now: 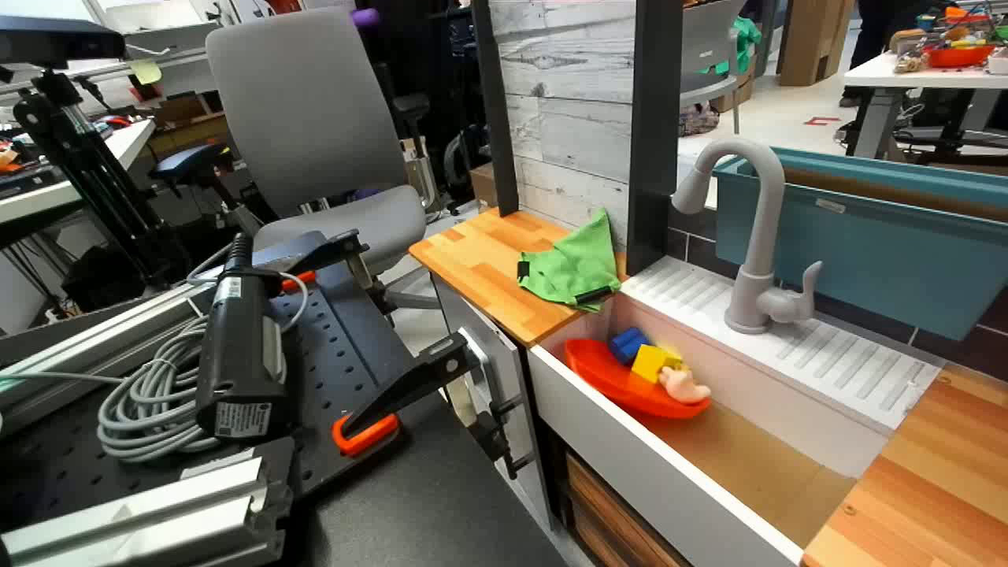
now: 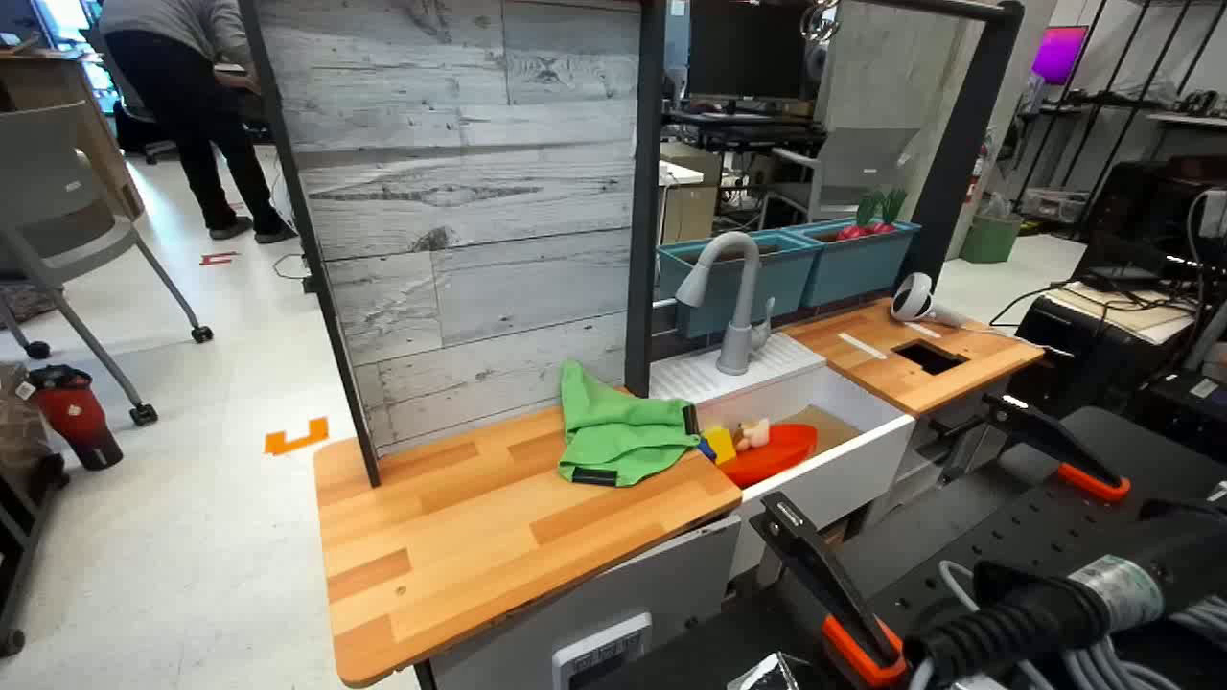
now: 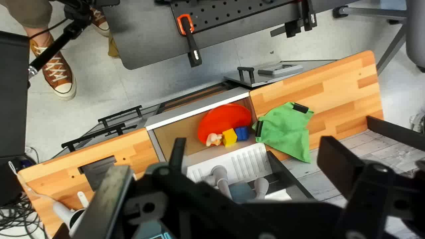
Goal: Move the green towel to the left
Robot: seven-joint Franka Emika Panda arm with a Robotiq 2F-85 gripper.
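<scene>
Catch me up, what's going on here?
Nothing is being handled at this moment. The robot's claw shows only in the wrist view, open and empty. The green towel, which is meant to go left, lies rumpled on the wooden counter beside the sink, with nothing gripping it. In the sink are a red dish, a yellow block and a blue block.

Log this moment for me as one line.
black pincer: open | crumpled green cloth towel: on brown wooden counter, beside white rectangular sink | red-orange oval dish: inside sink | towel: not grasped
</scene>
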